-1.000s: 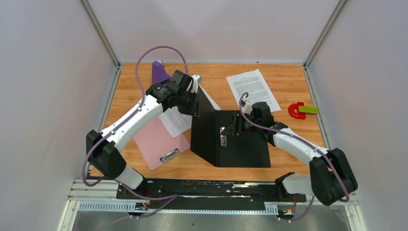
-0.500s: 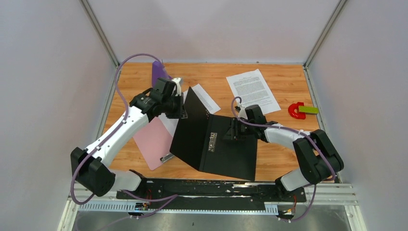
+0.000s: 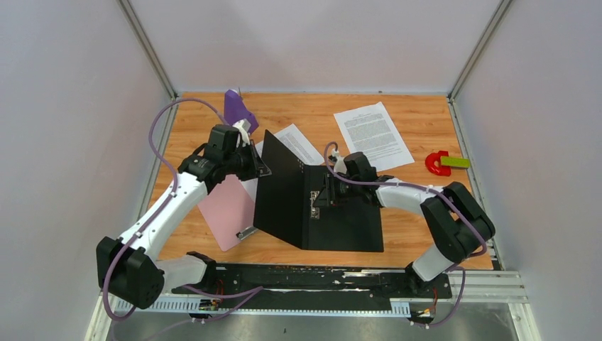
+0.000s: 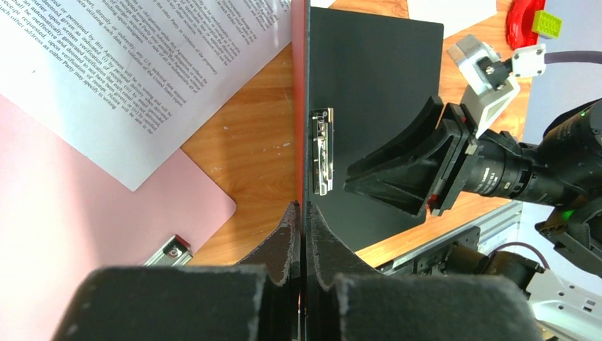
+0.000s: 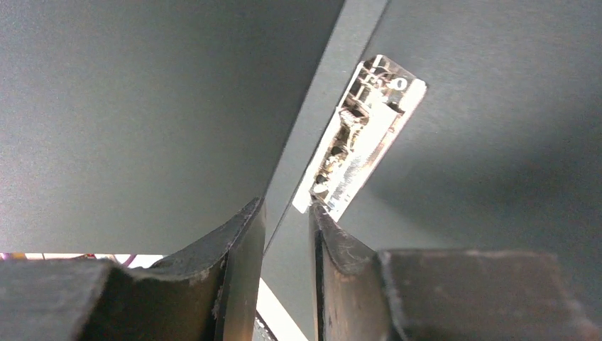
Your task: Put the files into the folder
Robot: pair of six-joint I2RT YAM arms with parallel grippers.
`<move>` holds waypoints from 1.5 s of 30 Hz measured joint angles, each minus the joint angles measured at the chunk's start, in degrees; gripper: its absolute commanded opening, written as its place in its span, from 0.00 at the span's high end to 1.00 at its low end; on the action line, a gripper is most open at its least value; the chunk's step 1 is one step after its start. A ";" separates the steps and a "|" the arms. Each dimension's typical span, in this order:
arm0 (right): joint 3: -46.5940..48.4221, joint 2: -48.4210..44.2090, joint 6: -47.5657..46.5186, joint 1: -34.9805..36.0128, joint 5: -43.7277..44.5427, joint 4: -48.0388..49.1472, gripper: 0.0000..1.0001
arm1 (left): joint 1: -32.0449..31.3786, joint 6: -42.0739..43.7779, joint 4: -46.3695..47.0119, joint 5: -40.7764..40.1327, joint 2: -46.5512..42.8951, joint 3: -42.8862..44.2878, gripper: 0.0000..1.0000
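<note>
The folder (image 3: 348, 222) lies open, black inside, its right half flat on the table. Its left cover (image 3: 280, 188) stands up steeply. My left gripper (image 3: 257, 168) is shut on that cover's upper edge; the left wrist view shows the thin red-backed cover (image 4: 299, 106) pinched between the jaws of the left gripper (image 4: 302, 209). My right gripper (image 3: 328, 190) hovers low over the folder's metal clip (image 5: 365, 135), jaws narrowly open and nothing between them; one fingertip (image 5: 318, 213) touches the clip's end. One file (image 3: 373, 133) lies at the back right. Another file (image 3: 294, 142) lies partly behind the raised cover.
A pink clipboard (image 3: 226, 206) with a metal clip (image 3: 248, 231) lies left of the folder, under the second sheet's corner. A purple object (image 3: 238, 106) stands at the back left. A red horseshoe piece (image 3: 436, 163) with a green block (image 3: 456, 162) sits at the right edge.
My left arm has swung left and nearer with the cover, and the folder has shifted left. My right gripper has slid left to the metal clip and its jaws have narrowed.
</note>
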 measured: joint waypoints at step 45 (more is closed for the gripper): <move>5.86 3.65 -0.24 6.03 7.58 -9.16 0.81 | 0.07 -0.63 3.02 -0.52 -1.60 -3.21 1.00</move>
